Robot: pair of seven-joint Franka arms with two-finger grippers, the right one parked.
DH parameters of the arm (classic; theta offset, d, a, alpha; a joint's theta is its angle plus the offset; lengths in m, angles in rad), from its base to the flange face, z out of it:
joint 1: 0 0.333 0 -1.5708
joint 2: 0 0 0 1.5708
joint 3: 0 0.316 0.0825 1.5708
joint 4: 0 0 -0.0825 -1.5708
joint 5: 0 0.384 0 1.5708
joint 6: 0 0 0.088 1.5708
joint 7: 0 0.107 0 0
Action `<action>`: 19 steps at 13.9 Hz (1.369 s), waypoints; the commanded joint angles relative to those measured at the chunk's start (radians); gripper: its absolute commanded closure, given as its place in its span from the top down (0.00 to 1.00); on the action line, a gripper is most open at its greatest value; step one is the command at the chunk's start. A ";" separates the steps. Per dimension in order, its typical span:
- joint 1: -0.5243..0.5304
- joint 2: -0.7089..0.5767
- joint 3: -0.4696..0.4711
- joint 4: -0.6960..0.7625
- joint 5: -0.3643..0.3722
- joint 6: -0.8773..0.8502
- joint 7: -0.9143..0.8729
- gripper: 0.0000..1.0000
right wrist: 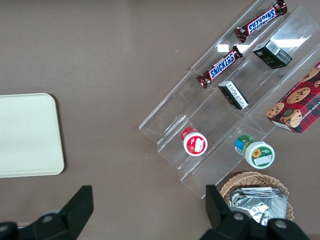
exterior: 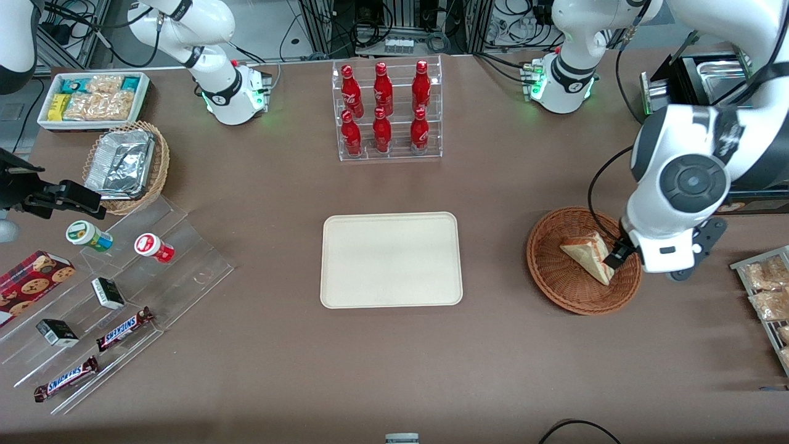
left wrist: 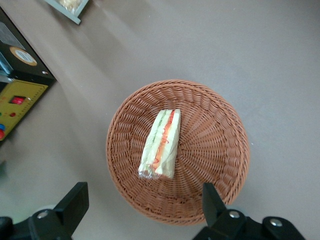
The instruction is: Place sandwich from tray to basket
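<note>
My gripper (exterior: 619,253) hangs above the round brown wicker basket (exterior: 570,295). Its fingers stand wide apart in the left wrist view, where nothing lies between the gripper's tips (left wrist: 145,189). The wedge-shaped wrapped sandwich (exterior: 587,256) rests inside the basket, free of the gripper. From above, the sandwich (left wrist: 161,145) shows white bread with an orange and green filling, and the woven basket (left wrist: 212,140) surrounds it. The cream rectangular tray (exterior: 391,260) lies flat beside the basket, toward the parked arm's end, with nothing on it.
A clear rack (exterior: 388,157) of red bottles stands farther from the front camera than the tray. Toward the working arm's end are a wire rack of wrapped bread (exterior: 770,304) and a black oven-like machine. A clear stepped shelf (exterior: 203,262) with snacks stands toward the parked arm's end.
</note>
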 commanded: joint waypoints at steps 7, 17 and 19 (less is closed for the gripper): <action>0.047 -0.154 0.070 0.101 -0.179 -0.258 0.644 1.00; -0.108 -0.315 0.366 -0.038 -0.314 -0.281 1.068 1.00; -0.101 -0.312 0.365 -0.023 -0.317 -0.279 1.067 1.00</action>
